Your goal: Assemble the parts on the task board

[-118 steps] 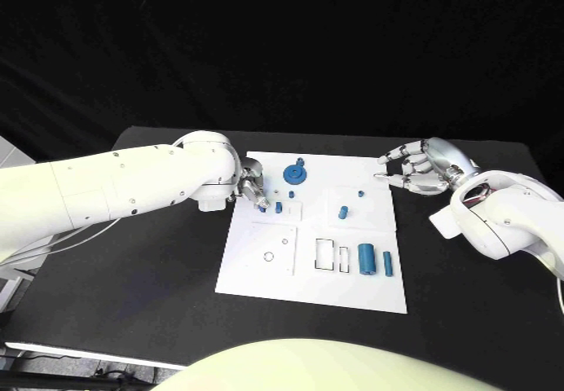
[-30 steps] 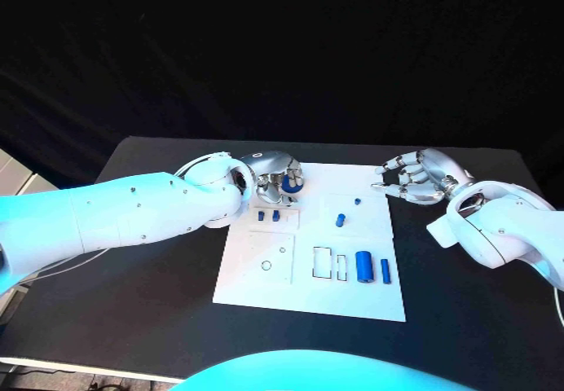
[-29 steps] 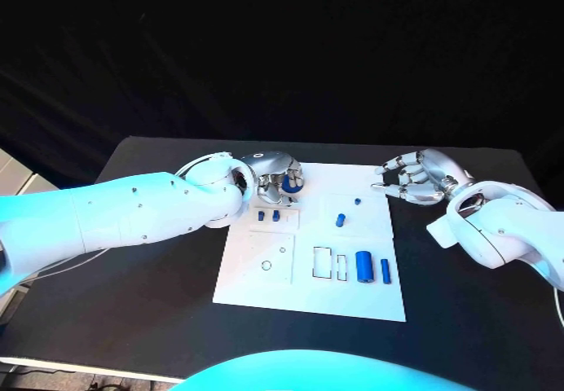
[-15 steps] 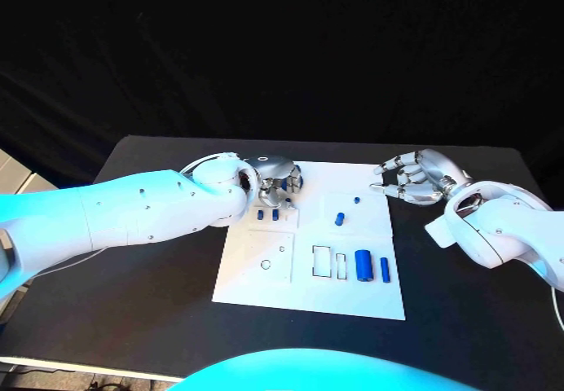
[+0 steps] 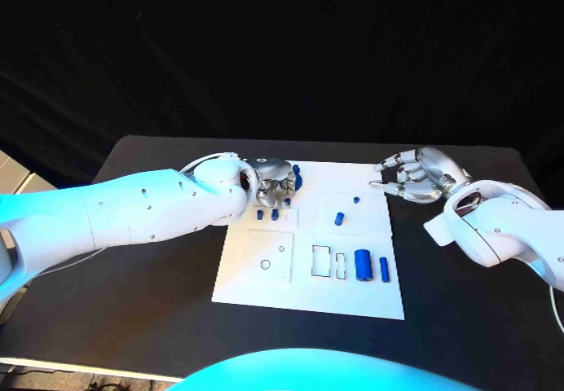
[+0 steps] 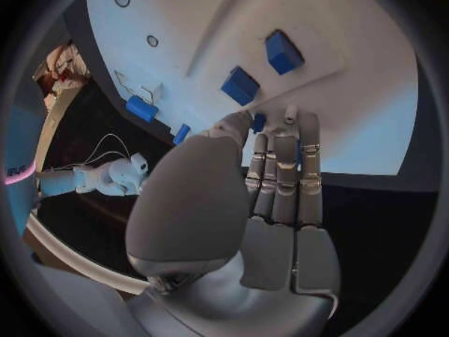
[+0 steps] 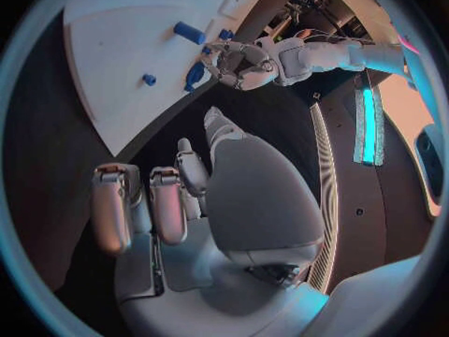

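Observation:
The white task board (image 5: 353,297) lies mid-table. My left hand (image 5: 273,181) sits over its far left corner, fingers part open about a tiny blue piece, a blue round part (image 5: 294,173) just beyond them; in the left wrist view blue (image 6: 257,121) shows between thumb and fingers of that hand (image 6: 253,195). Two small blue blocks (image 5: 260,216) (image 6: 240,84) stand just nearer than the hand. A blue peg (image 5: 338,218), a tiny blue piece (image 5: 356,198), a blue cylinder (image 5: 363,265) and a thin blue bar (image 5: 385,270) lie on the board. My right hand (image 5: 414,175) (image 7: 206,195) hovers off the board's far right corner, fingers curled in, holding nothing.
Two outlined slots (image 5: 322,261) and a small round hole (image 5: 266,264) mark the board's near half. Bare black table (image 5: 141,277) spreads left and right of the board. The right wrist view shows the board (image 7: 112,60) and my left hand (image 7: 239,64) across it.
My left hand came from beside the board to beside the blue round part, turned, and opened its fingers part way. The right hand has stayed nearly still.

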`<state>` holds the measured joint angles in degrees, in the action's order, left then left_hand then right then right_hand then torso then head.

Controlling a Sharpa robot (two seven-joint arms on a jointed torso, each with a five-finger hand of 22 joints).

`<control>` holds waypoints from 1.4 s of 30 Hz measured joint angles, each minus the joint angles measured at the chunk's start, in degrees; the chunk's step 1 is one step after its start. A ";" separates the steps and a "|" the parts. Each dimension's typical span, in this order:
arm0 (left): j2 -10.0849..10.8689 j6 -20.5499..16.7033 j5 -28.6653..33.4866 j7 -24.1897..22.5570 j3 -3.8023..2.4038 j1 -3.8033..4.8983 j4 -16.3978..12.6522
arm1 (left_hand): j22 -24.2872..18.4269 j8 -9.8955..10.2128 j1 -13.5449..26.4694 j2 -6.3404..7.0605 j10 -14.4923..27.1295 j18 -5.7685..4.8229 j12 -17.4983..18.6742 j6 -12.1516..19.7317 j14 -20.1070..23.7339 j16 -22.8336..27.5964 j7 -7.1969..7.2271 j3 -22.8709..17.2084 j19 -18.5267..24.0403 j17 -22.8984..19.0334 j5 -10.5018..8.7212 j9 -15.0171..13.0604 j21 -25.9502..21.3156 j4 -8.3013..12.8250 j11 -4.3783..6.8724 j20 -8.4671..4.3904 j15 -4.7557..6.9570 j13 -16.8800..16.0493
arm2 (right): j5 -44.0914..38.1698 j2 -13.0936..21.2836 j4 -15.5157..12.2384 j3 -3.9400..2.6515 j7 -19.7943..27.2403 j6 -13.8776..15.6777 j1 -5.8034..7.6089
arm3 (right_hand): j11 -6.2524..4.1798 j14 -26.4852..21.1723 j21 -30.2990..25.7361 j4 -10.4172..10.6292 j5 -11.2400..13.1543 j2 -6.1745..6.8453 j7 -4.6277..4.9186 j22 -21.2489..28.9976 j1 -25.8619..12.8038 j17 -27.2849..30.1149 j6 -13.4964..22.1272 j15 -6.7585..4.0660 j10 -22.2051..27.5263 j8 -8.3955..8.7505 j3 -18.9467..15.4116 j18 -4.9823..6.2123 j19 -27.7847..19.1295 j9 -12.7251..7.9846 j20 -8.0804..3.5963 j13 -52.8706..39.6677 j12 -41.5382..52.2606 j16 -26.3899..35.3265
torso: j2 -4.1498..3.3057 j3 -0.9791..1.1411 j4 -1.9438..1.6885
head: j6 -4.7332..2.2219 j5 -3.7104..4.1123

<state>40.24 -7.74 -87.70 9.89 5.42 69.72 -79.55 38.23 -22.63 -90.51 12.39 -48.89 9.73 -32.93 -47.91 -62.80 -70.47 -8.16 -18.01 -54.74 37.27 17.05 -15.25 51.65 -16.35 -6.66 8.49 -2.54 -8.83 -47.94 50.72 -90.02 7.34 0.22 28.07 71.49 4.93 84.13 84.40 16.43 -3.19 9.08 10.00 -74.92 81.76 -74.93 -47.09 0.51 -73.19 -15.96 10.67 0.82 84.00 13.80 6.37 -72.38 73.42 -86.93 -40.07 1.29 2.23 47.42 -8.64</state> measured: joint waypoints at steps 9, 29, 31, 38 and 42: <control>-0.21 0.19 0.10 0.08 -0.01 -0.01 0.27 | 2.67 1.02 -0.49 0.36 -4.04 0.00 2.86 -3.28 -1.84 -1.81 0.24 -6.31 0.92 0.88 0.00 0.60 3.15 0.88 0.56 -0.52 0.49 1.99 | -0.01 -0.03 -0.01 0.01 0.17 0.21 0.00 | 0.00 0.00 0.00 0.00 0.00 0.00 0.00 0.00 0.00 0.01 0.00 0.00 0.00 0.00 0.00 0.00 0.00 -0.05 0.00 0.00 0.00 0.00 | 0.00 -0.01 -0.02 | 0.07 0.02; -0.82 0.56 1.40 -0.44 -0.12 -0.23 0.88 | 3.52 2.54 1.03 1.89 -5.09 0.00 5.38 -3.51 -2.43 -2.58 0.29 -7.39 1.62 1.09 -0.22 0.60 3.98 1.02 0.61 -0.40 0.39 2.99 | -0.03 0.07 -0.08 0.01 0.21 0.26 -0.01 | 0.00 0.00 0.00 0.00 0.00 0.00 0.00 0.01 0.00 0.02 0.00 0.00 0.00 0.00 0.00 0.00 0.00 -0.05 0.00 -0.01 0.00 0.00 | 0.03 0.04 -0.03 | 0.37 0.17; -0.84 0.62 1.46 -0.44 -0.13 -0.23 0.92 | 3.58 2.54 1.03 1.88 -5.09 0.00 5.38 -3.51 -2.43 -2.75 0.29 -7.62 1.62 1.13 -0.22 0.60 3.98 1.26 0.61 -0.40 0.39 3.06 | -0.03 0.07 -0.09 0.01 0.21 0.26 -0.01 | 0.00 0.00 0.00 0.00 0.00 0.00 0.00 0.01 0.00 0.02 0.00 0.00 -0.01 0.00 0.00 0.00 0.00 -0.05 0.00 -0.01 0.00 0.00 | 0.03 0.04 -0.03 | 0.37 0.21; -0.94 0.67 1.62 -0.44 -0.10 -0.25 1.19 | 4.84 2.33 0.51 0.84 -9.89 0.00 5.77 -6.69 -7.40 -6.37 0.23 -9.69 1.07 7.52 -0.22 -0.46 6.05 3.33 2.02 -0.94 1.65 2.88 | -0.04 0.08 -0.10 0.01 0.22 0.25 -0.01 | 0.00 0.00 0.00 0.00 0.00 0.00 0.00 0.02 0.00 0.02 0.00 0.00 -0.01 0.00 0.00 0.00 0.00 -0.05 0.00 -0.01 0.00 0.00 | 0.04 0.02 -0.05 | 0.37 0.25; -1.02 0.54 1.69 -0.52 -0.10 -0.27 1.29 | 7.13 1.80 0.40 0.31 -12.47 0.00 6.51 -8.68 -10.11 -7.90 0.51 -10.78 -0.17 10.88 -0.46 -1.18 8.49 5.25 2.67 -2.18 2.35 2.73 | -0.04 0.07 -0.10 0.01 0.22 0.25 -0.01 | 0.00 0.00 0.00 0.00 0.00 0.00 0.00 0.02 0.00 0.02 0.00 0.00 -0.01 0.00 0.00 0.00 0.00 -0.05 0.00 -0.01 0.00 0.00 | 0.05 0.00 -0.05 | 0.33 0.29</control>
<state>39.23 -7.20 -86.01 9.37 5.32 69.45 -78.26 45.36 -20.83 -90.10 12.70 -61.36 9.73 -26.42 -56.60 -72.91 -78.36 -7.65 -28.80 -54.92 48.15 16.60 -16.43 60.14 -11.10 -3.99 6.30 -0.19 -6.09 -47.99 50.79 -90.12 7.35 0.44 28.32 71.48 4.93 84.13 84.41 16.43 -3.19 9.08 10.00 -74.90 81.76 -74.90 -47.09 0.51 -73.20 -15.96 10.68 0.82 84.00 13.76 6.37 -72.40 73.42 -86.93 -40.02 1.29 2.18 47.75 -8.34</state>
